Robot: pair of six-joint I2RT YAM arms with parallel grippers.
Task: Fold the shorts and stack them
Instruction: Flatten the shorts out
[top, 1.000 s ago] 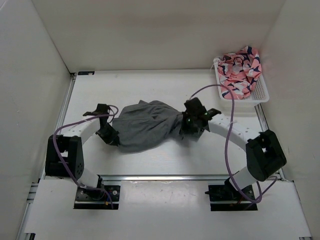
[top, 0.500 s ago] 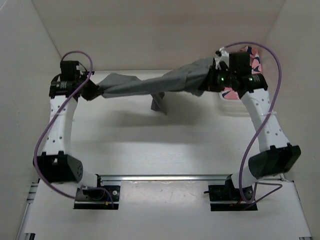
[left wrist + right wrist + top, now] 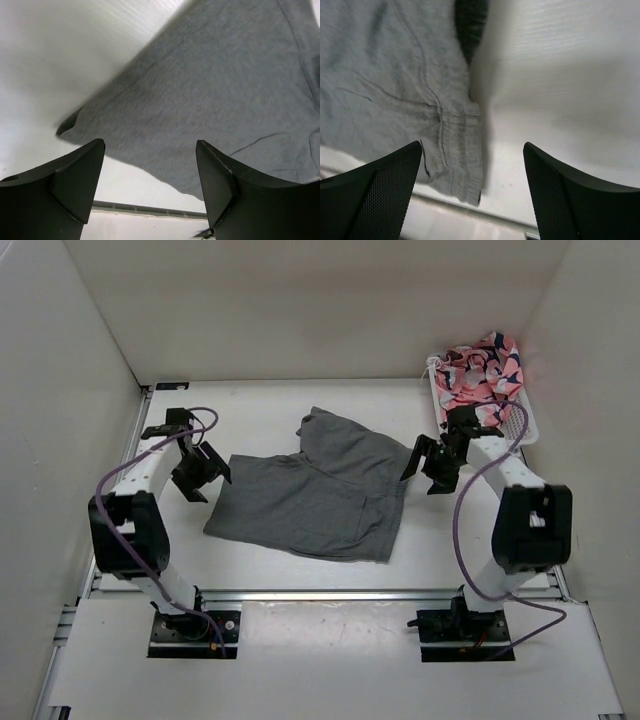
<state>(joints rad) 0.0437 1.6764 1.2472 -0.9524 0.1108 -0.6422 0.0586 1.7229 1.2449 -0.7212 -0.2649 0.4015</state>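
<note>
The left arm and the right arm are built alike: slim white links joined by bulky, rounded black housings. Each ends in a flat black base plate at the bottom of the overhead frame. A thin purple cable loops loosely along the left arm, and a longer purple one arcs beside the right arm. The left gripper and the right gripper are black and angular. Close up, the left fingers are smooth matte black wedges with bevelled edges, while the right fingers carry a fine mesh texture on their faces.
</note>
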